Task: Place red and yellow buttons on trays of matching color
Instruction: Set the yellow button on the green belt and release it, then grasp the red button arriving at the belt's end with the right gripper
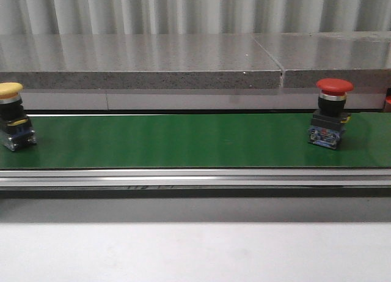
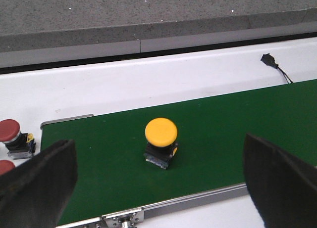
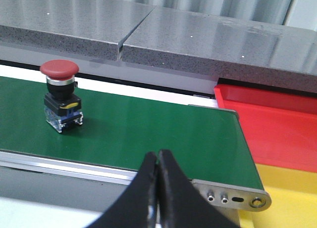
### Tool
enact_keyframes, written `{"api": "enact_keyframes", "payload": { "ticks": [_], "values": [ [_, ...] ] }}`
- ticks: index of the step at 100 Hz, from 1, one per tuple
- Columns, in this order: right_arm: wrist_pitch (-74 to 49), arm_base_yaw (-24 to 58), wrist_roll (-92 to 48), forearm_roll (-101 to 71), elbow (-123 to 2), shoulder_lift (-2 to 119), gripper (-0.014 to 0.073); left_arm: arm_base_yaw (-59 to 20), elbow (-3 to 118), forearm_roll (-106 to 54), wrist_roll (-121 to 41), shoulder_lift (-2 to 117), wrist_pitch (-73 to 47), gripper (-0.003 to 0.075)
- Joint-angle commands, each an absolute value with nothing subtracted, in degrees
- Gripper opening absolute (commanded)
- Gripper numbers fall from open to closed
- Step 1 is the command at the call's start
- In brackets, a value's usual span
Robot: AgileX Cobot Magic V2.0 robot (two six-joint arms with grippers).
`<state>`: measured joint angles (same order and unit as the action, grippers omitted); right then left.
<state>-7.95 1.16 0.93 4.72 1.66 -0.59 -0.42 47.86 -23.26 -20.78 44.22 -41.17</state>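
A yellow button (image 1: 11, 115) stands at the left end of the green belt (image 1: 183, 141), and a red button (image 1: 332, 112) stands near its right end. In the left wrist view my left gripper (image 2: 159, 178) is open and empty, its fingers (image 2: 39, 178) wide apart with the yellow button (image 2: 161, 138) beyond and between them. In the right wrist view my right gripper (image 3: 159, 161) is shut and empty over the belt's near rail, the red button (image 3: 60, 95) apart from it. A red tray (image 3: 277, 121) and a yellow tray (image 3: 287, 198) lie past the belt's end. Neither gripper shows in the front view.
Two more red buttons (image 2: 12, 137) sit on the white surface off the belt's end in the left wrist view. A grey stone ledge (image 1: 140, 65) runs behind the belt. A black cable end (image 2: 271, 62) lies on the white surface. A metal rail (image 1: 195, 179) edges the belt's front.
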Motion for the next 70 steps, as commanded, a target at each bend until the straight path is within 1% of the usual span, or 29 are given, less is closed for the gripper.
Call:
{"api": "enact_keyframes", "payload": {
  "ticks": [1,4,11,14,16,21,23,28,32,45,52,57,70],
  "values": [
    [-3.1,1.1,0.7,5.4,1.3,-1.5,-0.0068,-0.8,45.1,-24.5,-21.7,39.0,-34.8,0.0554],
    [-2.3,1.1,0.7,5.4,1.3,-1.5,-0.0068,-0.8,43.7,-24.5,-21.7,37.3,-34.1,0.0519],
    [-1.0,1.1,0.7,5.4,1.3,-1.5,-0.0068,-0.8,40.5,-24.5,-21.7,33.7,-32.9,0.041],
    [-0.9,1.1,0.7,5.4,1.2,-1.5,-0.0068,-0.8,39.1,-24.5,-21.7,32.4,-32.7,0.0344],
    [-0.9,1.1,0.7,5.4,1.2,-1.5,-0.0068,-0.8,38.6,-24.5,-21.7,31.6,-32.7,0.0316],
    [-1.1,1.1,0.7,5.1,0.7,-1.5,-0.0068,-0.8,36.9,-24.5,-21.7,29.8,-32.7,0.0198],
    [-1.5,1.1,0.7,4.8,0.3,-1.5,-0.0068,-0.8,36.5,-24.5,-21.7,29.2,-32.7,0.0167],
    [-3.4,1.1,0.7,4.2,-0.9,-1.5,-0.0068,-0.8,35.2,-24.5,-21.7,27.9,-32.6,0.0048],
    [-4.7,1.1,0.7,3.3,-1.8,-1.3,-0.0068,-0.8,34.6,-24.5,-21.7,27.3,-32.6,-0.0021],
    [-5.3,1.1,0.7,-0.8,-5.8,1.8,-0.0068,-0.8,33.9,-24.5,-21.7,27.0,-32.6,-0.002],
    [-7.7,1.1,0.7,-1.6,-9.3,5.1,-0.0068,-0.8,33.9,-24.5,-21.7,27.0,-32.5,-0.002],
    [-11.7,1.1,0.7,-1.7,-12.4,7.9,-0.0068,-0.8,33.9,-24.5,-21.7,27.0,-32.3,-0.002],
    [-26.6,1.1,0.7,-1.7,-22.6,17.5,-0.0068,-0.8,33.9,-24.5,-21.7,27.0,-32.3,-0.002]
  ]
}}
